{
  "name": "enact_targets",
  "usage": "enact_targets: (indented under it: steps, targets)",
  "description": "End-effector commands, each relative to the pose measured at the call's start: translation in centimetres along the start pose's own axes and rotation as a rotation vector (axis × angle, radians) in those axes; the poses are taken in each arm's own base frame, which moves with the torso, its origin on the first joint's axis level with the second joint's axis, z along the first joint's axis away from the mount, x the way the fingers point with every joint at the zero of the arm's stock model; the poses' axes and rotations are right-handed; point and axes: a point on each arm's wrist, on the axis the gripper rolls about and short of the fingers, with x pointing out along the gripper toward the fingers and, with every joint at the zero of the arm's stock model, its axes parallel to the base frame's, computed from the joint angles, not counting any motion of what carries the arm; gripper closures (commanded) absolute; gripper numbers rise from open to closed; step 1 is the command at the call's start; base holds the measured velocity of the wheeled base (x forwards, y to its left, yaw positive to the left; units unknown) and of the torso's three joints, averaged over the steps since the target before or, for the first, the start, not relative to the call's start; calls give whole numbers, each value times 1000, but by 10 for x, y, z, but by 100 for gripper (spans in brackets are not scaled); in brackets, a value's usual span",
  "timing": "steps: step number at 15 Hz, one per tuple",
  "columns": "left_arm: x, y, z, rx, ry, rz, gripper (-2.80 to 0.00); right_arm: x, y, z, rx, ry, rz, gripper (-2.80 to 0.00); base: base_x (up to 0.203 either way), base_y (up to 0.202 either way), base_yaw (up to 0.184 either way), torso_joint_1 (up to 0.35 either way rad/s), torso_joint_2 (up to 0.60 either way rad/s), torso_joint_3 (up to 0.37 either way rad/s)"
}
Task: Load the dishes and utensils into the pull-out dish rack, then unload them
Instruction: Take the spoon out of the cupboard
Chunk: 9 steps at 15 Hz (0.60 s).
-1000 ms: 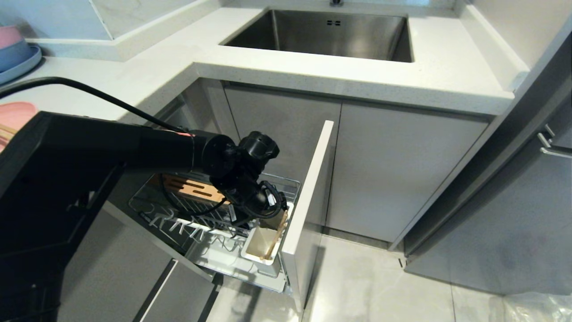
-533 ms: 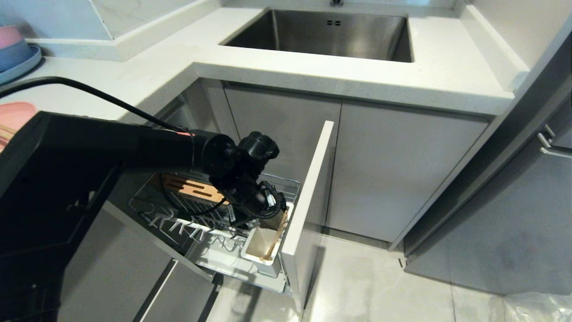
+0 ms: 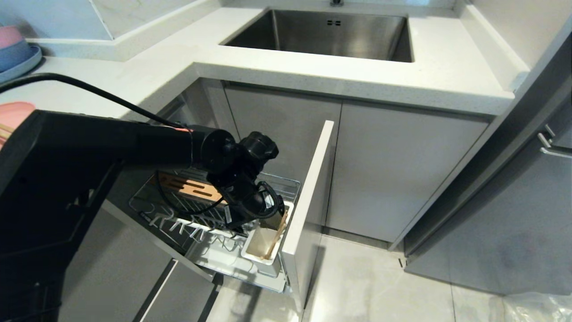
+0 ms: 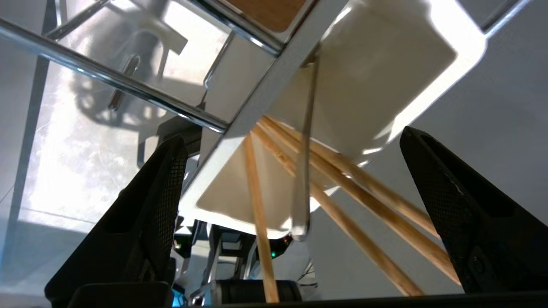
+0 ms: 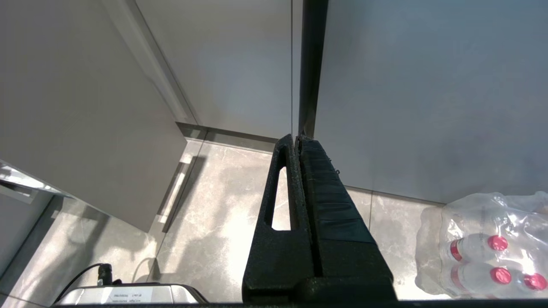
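Observation:
The pull-out dish rack (image 3: 147, 210) stands drawn out below the counter. Its white cutlery caddy (image 3: 257, 250) sits at the near corner, against the drawer front. Light wooden chopsticks (image 3: 275, 239) lean in the caddy. My left gripper (image 3: 272, 221) hangs right over the caddy, mostly hidden under its own wrist. In the left wrist view the left gripper (image 4: 291, 133) is open. Its black fingers (image 4: 158, 205) stand wide on either side of the chopsticks (image 4: 352, 229) and the silver spoon handle (image 4: 302, 179), touching neither. The pink plate (image 3: 15, 112) shows at the counter's left edge. My right gripper (image 5: 297, 137) is shut and parked.
The drawer front (image 3: 308, 192) rises beside the caddy. A slotted wooden strip (image 3: 187, 188) lies at the rack's back. Blue and pink bowls (image 3: 13, 49) sit on the far left counter, the sink (image 3: 321, 33) to their right. A pack of water bottles (image 5: 483, 244) lies on the floor.
My left forearm has shifted a little and the wrist has tilted slightly over the caddy. The jaws stay open; the chopsticks and spoon have not moved.

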Motion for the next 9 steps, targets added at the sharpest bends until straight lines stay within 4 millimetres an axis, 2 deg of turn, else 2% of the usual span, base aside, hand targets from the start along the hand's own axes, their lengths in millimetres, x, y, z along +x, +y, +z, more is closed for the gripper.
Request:
enact_targets:
  steps: [1,9]
  targets:
    - [-3,0,2,-9,-9,-5,-280,0,0,0,0,2,0,0,0,0,0,0,0,0]
    - [-9,-2,6,-20,-39,-6,-280,0,0,0,0,2,0,0,0,0,0,0,0,0]
